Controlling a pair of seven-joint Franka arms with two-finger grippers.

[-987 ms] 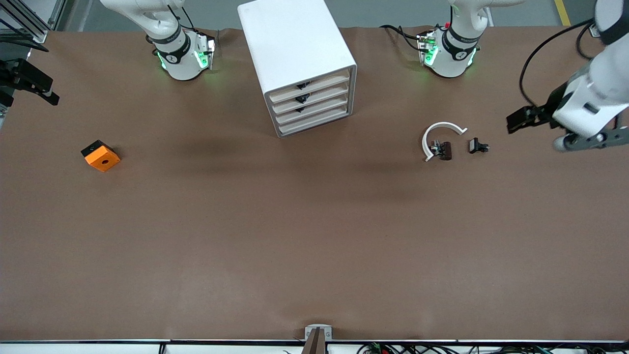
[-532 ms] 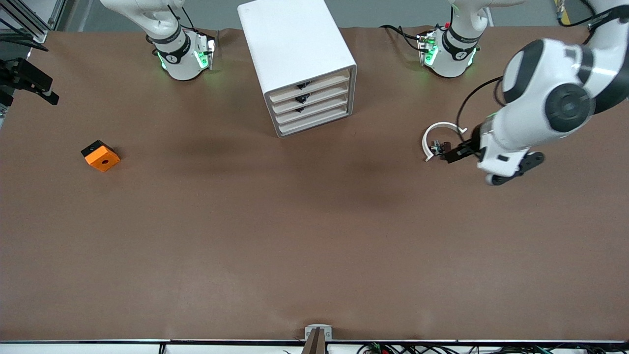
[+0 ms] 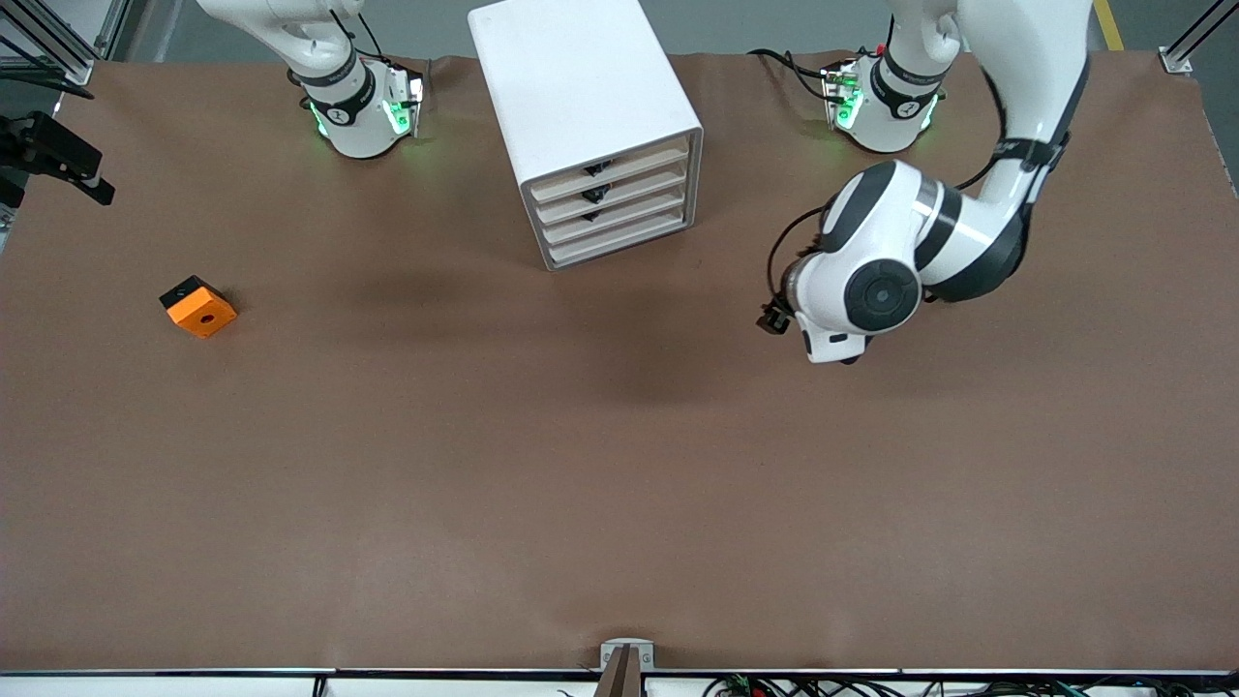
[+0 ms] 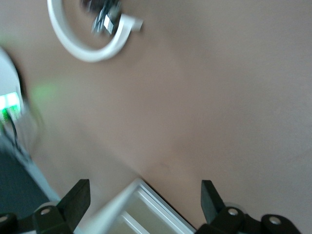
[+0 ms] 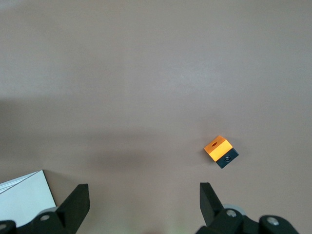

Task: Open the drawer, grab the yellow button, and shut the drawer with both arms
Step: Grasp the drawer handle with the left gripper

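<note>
The white cabinet (image 3: 581, 106) stands between the arms' bases. Its four cream-fronted drawers (image 3: 612, 201) with small black handles are all shut. The button is out of view. My left gripper (image 3: 772, 318) hangs over the bare mat between the cabinet and the left arm's end. In the left wrist view it (image 4: 142, 202) is open and empty, with a corner of the cabinet (image 4: 141, 214) showing between its fingers. My right gripper (image 5: 141, 204) is open and empty, high over the mat; it shows at the front view's edge (image 3: 58, 160).
An orange block with a black hole (image 3: 198, 307) lies toward the right arm's end and also shows in the right wrist view (image 5: 220, 151). A white curved piece (image 4: 87, 46) with small black clip parts (image 4: 105, 17) lies under the left arm, hidden in the front view.
The left arm has swung in from the left arm's end of the table toward the cabinet and now covers the white curved piece. The right arm has not moved.
</note>
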